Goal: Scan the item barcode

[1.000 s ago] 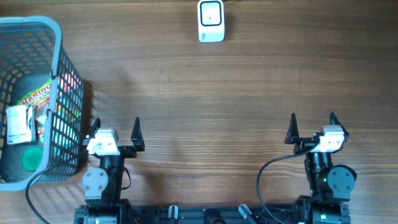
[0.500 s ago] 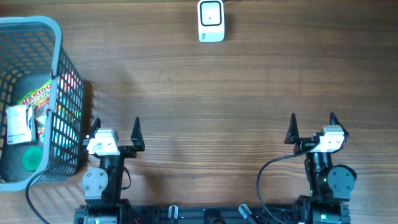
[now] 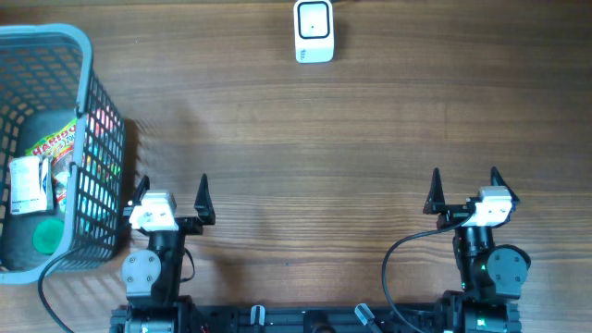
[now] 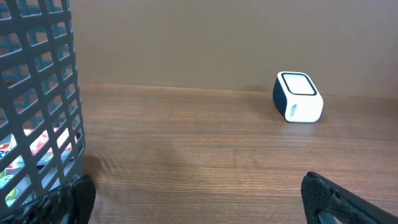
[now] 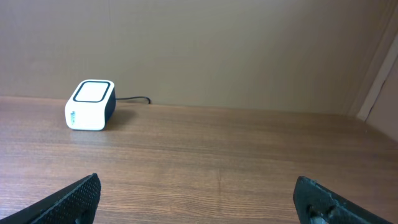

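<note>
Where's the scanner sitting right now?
In the overhead view the white scanner sits at the table's far edge, roughly centred left to right; the grey basket is well off toward the near left.

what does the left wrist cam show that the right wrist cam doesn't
Only the left wrist view shows the grey plastic basket, with colourful packets visible through its mesh. Only the right wrist view shows the black cable running from the barcode scanner, and a pale frame edge at far right. Both show that white scanner on the wooden table; the left gripper and right gripper appear only as open fingertips at the bottom corners.
</note>
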Robot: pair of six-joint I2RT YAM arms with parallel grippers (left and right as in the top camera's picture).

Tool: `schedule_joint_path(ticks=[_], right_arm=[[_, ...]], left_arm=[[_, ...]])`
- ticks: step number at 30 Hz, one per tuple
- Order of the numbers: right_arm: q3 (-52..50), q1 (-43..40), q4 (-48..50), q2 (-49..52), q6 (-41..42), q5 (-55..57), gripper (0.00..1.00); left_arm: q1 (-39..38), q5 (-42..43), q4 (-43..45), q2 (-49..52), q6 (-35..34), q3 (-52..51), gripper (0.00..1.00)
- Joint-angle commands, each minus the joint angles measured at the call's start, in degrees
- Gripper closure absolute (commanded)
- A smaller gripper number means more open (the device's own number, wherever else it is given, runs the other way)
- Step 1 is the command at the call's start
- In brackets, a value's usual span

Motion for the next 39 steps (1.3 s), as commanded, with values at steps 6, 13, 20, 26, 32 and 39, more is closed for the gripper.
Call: schedule_joint_path(ticks=[6, 13, 20, 26, 32, 39], right_arm=[[-0.07, 0.24, 0.31, 0.24, -0.48, -0.96, 0.0], [-0.07, 0.24, 0.28, 0.24, -0.5, -0.96, 0.0], [-0.07, 0.24, 0.28, 0.24, -0.5, -0.96, 0.0], [-0.07, 0.24, 0.31, 0.24, -0.52, -0.96, 0.0], [-0.07, 0.24, 0.31, 0.24, -0.5, -0.96, 0.0], [-0.07, 0.24, 0.31, 0.24, -0.5, -0.96, 0.0]], left_arm=[[-0.28, 0.44, 0.39, -0.5, 0.92, -0.74, 0.0], [-0.28, 0.42, 0.37, -0.5, 0.92, -0.74, 0.0], [-0.28, 0.37, 0.37, -0.46, 0.94, -0.74, 0.0], [-0.28, 1.99, 0.61, -0.44, -1.33, -0.74, 0.0], [-0.28, 12.28, 0.94, -0.44, -5.16, 1.92, 0.0], [-0.28, 17.62, -13.16, 4.26, -5.2, 17.62, 0.0]])
